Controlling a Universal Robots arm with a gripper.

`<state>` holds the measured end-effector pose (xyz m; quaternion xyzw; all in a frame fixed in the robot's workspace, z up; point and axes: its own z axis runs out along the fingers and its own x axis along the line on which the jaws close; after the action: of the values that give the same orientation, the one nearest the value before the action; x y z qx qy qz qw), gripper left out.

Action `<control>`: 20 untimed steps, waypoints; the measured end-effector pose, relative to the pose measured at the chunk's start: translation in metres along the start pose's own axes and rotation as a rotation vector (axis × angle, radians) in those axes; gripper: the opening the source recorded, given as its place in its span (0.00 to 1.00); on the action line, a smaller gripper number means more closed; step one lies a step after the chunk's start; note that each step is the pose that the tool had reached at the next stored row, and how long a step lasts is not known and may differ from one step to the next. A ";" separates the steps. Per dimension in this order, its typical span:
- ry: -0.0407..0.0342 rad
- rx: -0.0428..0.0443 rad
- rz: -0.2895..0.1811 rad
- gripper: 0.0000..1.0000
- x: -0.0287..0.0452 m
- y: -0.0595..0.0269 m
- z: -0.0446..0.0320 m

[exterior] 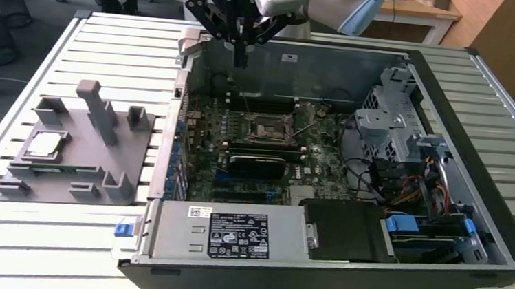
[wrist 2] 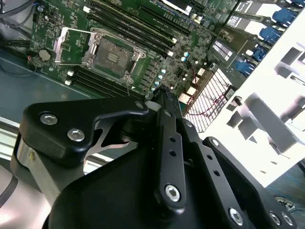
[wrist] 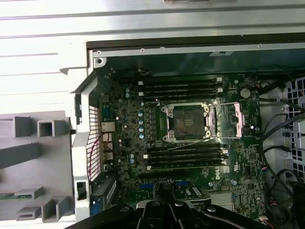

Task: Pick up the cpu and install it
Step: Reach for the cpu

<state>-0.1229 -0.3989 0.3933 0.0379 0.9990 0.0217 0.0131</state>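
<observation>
Office bkgd w/ wooden desks along the top edge; in front, a slatted metal table (exterior: 48, 238) carries an open computer case (exterior: 320, 282) lying on its side. At upper ctr of the exterior view the arm reaches in from the far side, wrist pointed straight down, and its black gripper (exterior: 239, 61) hangs over the case's back wall, above the motherboard (exterior: 241, 115) and touching nothing. The fingers look pressed together into one narrow tip, though the angle is poor; nothing can be seen between them.

The cpu (exterior: 44, 143) lies flat, silver top up, in a recess of the grey tray (exterior: 53, 178) on the exterior view's left, just beside the case and well apart from the gripper.

In the first wrist view the cpu socket (wrist: 189, 121) sits open mid-board, its metal cover plate (wrist: 237, 118) flipped back alongside, w/ black memory slots (wrist: 183, 87) running along either side of it.
</observation>
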 end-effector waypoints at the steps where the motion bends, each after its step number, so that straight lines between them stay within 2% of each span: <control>1: 0.0000 0.0001 0.000 0.11 0.0004 0.0000 0.0000; 20: 0.0000 0.0000 0.000 0.11 0.0050 -0.0004 0.0002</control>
<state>-0.1279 -0.3989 0.3930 0.0379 0.9990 0.0217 0.0130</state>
